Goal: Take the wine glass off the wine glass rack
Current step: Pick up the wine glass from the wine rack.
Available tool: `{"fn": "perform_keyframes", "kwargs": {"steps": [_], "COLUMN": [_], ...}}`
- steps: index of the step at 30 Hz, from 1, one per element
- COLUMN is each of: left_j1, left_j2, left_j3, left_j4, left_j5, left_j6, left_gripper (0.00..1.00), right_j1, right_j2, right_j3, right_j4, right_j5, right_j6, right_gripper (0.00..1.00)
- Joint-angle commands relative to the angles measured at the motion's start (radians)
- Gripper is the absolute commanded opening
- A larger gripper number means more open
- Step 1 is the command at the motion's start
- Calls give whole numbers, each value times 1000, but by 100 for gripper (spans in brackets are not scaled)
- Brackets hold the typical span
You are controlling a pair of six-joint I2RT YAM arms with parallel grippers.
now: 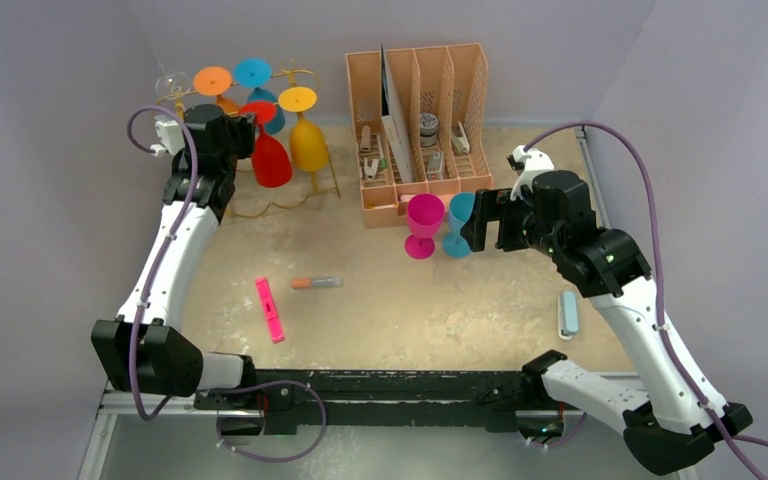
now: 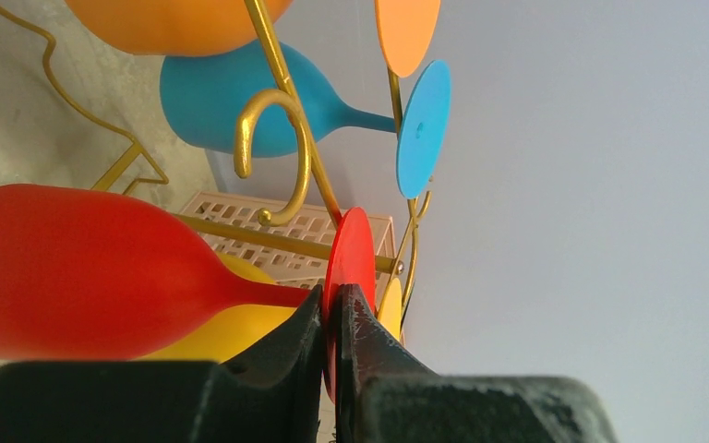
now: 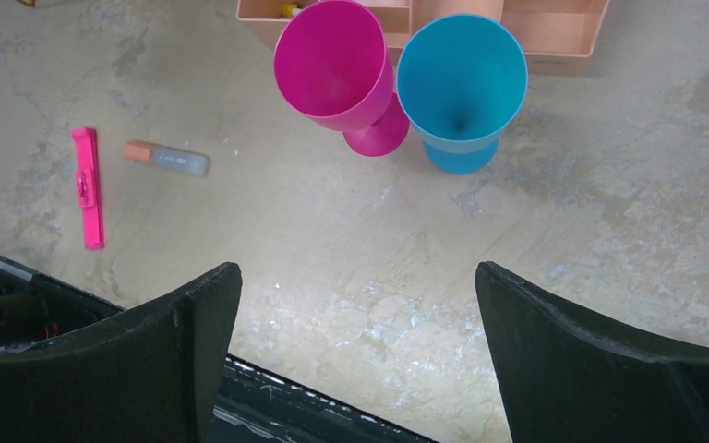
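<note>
- One red wine glass (image 2: pixel 83 277) hangs bowl-down on the wine glass rack (image 2: pixel 303 161), its foot up among the gold rails, in the far left corner of the table (image 1: pixel 390 310).
- The left gripper (image 2: pixel 330 300) is pinched almost closed on that glass, with the thin foot disc between its jaws, right beside the stem.
- An orange glass (image 1: pixel 212 80), a blue hanging glass (image 1: pixel 252 72), a yellow glass (image 1: pixel 308 145) and a clear glass (image 1: pixel 172 83) crowd the same rack, close around the red one.
- The peach organiser (image 1: pixel 470 90) stands along the far edge; a pink glass (image 3: pixel 332 65) and a blue standing glass (image 3: pixel 462 78) stand upright just in front of it, side by side.
- The right gripper (image 3: pixel 358 277) hovers near those two with its jaws spread wide and nothing between them.
- Open tabletop runs from the rack toward the near edge; a pink utility knife and a grey marker (image 1: pixel 316 283) lie there.
</note>
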Motion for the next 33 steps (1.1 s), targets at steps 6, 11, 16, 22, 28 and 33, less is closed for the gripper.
{"fn": "perform_keyframes", "kwargs": {"steps": [6, 11, 16, 22, 28, 33], "left_j1": [11, 14, 20, 27, 29, 31], "left_j2": [-52, -57, -55, -32, -14, -13], "left_j3": [-13, -13, -15, -1, -1, -5], "left_j4": [74, 70, 69, 63, 78, 94], "left_j5": [23, 4, -5, 12, 42, 51], "left_j6": [30, 47, 57, 82, 77, 70], "left_gripper": [7, 18, 20, 13, 0, 0], "right_j1": [0, 0, -1, 0, -1, 0], "right_j2": [-21, -22, -18, -21, -25, -29], "right_j3": [19, 16, 28, 24, 21, 19], "right_j4": [2, 4, 0, -2, -3, -4], "right_j5": [-2, -1, -6, -4, 3, 16], "right_j6": [12, 22, 21, 23, 25, 20], "right_gripper": [99, 99, 99, 99, 99, 99]}}
